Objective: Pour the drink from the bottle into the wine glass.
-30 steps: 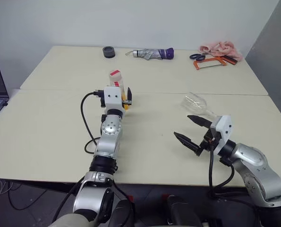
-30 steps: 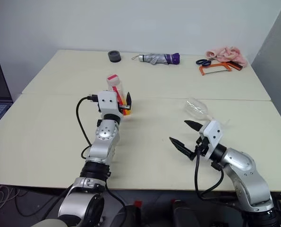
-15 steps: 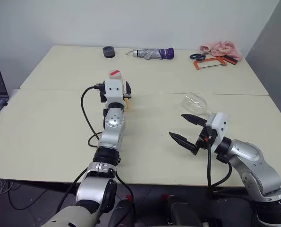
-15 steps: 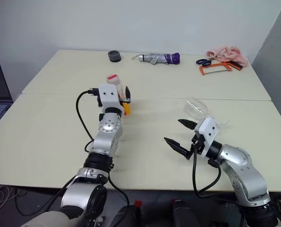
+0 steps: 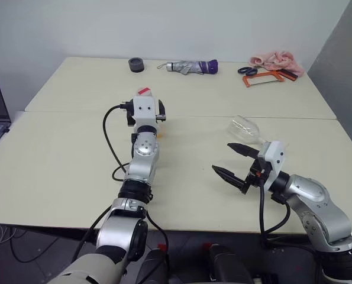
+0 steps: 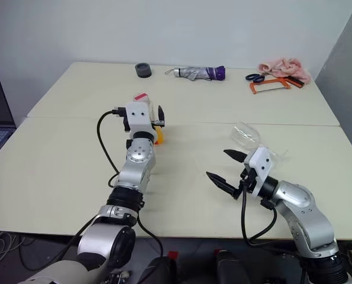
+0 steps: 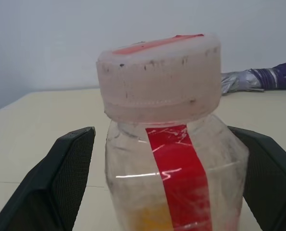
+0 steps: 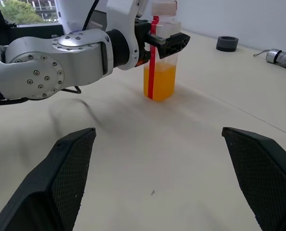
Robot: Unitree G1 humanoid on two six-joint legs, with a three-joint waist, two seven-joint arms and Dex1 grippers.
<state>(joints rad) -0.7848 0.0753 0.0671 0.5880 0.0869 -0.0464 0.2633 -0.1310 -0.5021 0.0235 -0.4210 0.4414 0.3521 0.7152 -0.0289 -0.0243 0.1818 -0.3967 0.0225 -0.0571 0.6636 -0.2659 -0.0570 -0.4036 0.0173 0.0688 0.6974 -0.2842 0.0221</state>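
Left wrist view: left gripper [image 7: 169, 183] wide open astride the red-striped bottle [image 7: 174, 163], ungrasped, label wordless; right gripper [image 5: 235, 160] spread, empty.

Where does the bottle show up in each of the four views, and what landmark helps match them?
Left eye view: the bottle, just its cap above the left gripper.
Right eye view: cap and orange base beside that wrist.
Left wrist view: centre, between both fingers.
Right wrist view: upright, upper middle.
Shared landmark: the folded umbrella at the table's far edge.
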